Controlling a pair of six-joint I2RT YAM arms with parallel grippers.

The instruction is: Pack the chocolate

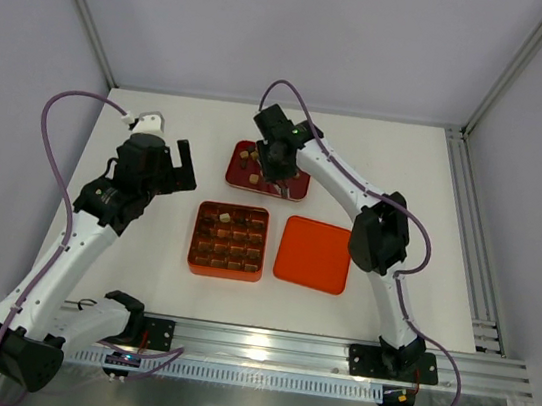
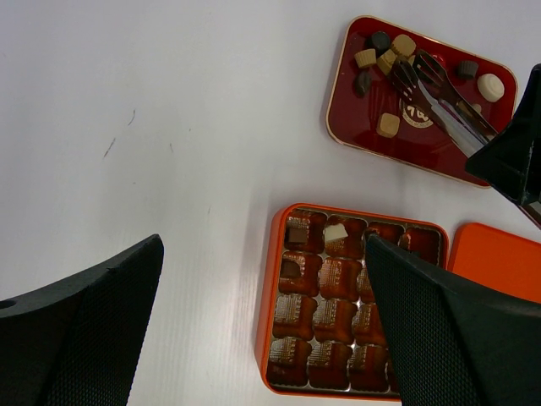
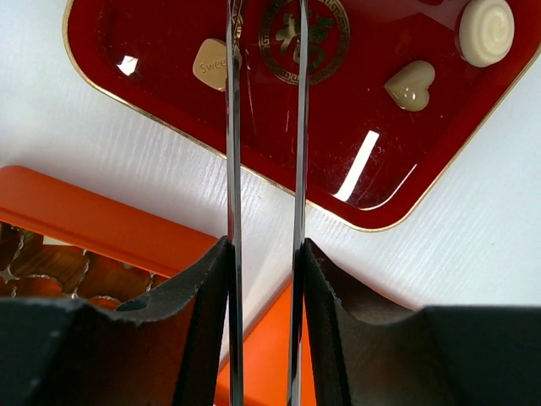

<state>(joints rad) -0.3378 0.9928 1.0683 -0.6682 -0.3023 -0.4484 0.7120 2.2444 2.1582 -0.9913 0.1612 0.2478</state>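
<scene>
Several small chocolates lie in the dark red tray (image 2: 355, 135): a cluster (image 2: 385, 52) at its far end, a tan piece (image 2: 387, 125) and a cream round (image 2: 490, 86). The orange cell box (image 2: 272, 321) holds a dark cube (image 2: 297, 233), a cream piece (image 2: 336, 232) and another dark piece (image 2: 290, 269). My right gripper (image 3: 265, 245) is shut on metal tongs (image 3: 230, 127), whose blades stand apart over the tray (image 3: 355, 182), one beside a tan piece (image 3: 210, 63). Their tips are out of the right wrist view. My left gripper (image 2: 264, 254) is open and empty above the bare table left of the box.
The orange lid (image 1: 314, 255) lies flat right of the box (image 1: 230, 241). The red tray (image 1: 242, 181) sits behind them, partly under my right arm. A cream heart (image 3: 412, 86) and a cream round (image 3: 486, 30) lie in the tray's right part.
</scene>
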